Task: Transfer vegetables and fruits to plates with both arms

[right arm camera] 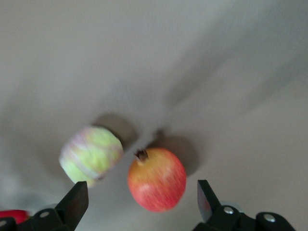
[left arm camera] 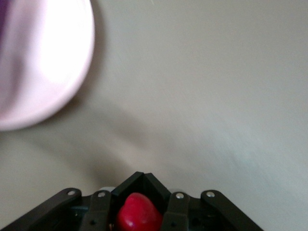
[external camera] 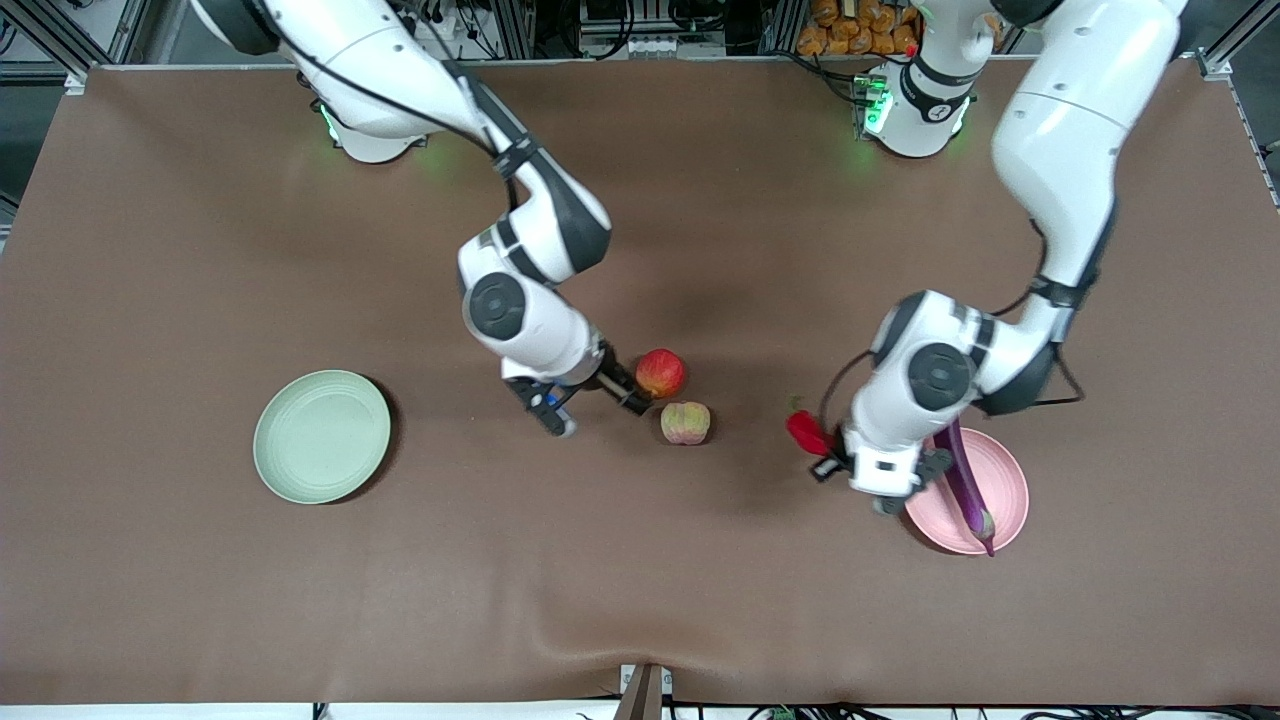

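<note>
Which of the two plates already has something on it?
The pale pink plate, toward the left arm's end: the purple eggplant lies on it. The pale green plate holds nothing.

You're seeing the purple eggplant [external camera: 966, 488] lying across the pink plate [external camera: 1006, 478], the red chili [external camera: 806, 430] held beside it.

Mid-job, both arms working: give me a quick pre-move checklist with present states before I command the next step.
1. Left hand shut on the shiny red chili pepper: ok.
2. Long glossy purple eggplant lying on the round pale pink plate: ok.
3. Right hand open, fingers still above the round red-orange apple-like fruit: ok.
4. Pale yellow-pink peach-like fruit clear of the right hand's fingers: ok.
5. Round pale green plate free to receive fruit: ok.
</note>
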Robot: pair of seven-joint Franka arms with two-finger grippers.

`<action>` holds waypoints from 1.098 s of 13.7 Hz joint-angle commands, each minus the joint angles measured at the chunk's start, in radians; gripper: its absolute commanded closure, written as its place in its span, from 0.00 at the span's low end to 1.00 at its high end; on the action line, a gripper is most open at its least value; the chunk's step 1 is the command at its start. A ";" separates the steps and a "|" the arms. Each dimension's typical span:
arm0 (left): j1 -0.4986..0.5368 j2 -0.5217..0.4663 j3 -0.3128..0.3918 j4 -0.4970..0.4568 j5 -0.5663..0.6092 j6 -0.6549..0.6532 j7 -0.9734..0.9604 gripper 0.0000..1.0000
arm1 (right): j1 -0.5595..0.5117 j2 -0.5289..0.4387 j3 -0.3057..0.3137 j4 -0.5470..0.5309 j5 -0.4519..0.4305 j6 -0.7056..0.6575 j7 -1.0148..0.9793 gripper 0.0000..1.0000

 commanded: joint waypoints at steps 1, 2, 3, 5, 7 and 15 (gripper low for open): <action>0.048 -0.008 -0.011 0.017 0.007 -0.015 0.084 1.00 | 0.038 0.026 -0.009 0.008 -0.063 0.009 0.010 0.00; 0.067 -0.010 -0.013 0.023 0.004 -0.015 0.133 1.00 | 0.049 0.029 -0.009 0.007 -0.067 0.009 0.010 0.00; 0.095 -0.011 -0.014 0.028 -0.002 -0.017 0.170 1.00 | 0.065 0.046 -0.010 0.008 -0.087 0.009 0.011 0.00; 0.136 -0.011 -0.014 0.039 -0.023 -0.017 0.255 1.00 | 0.069 0.090 -0.010 0.022 -0.104 0.026 0.018 0.00; 0.176 -0.007 -0.014 0.042 -0.029 -0.017 0.344 1.00 | 0.084 0.101 -0.009 0.025 -0.100 0.067 0.021 0.00; 0.256 0.042 -0.010 0.043 -0.029 -0.006 0.520 0.36 | 0.095 0.116 -0.009 0.059 -0.096 0.083 0.060 0.00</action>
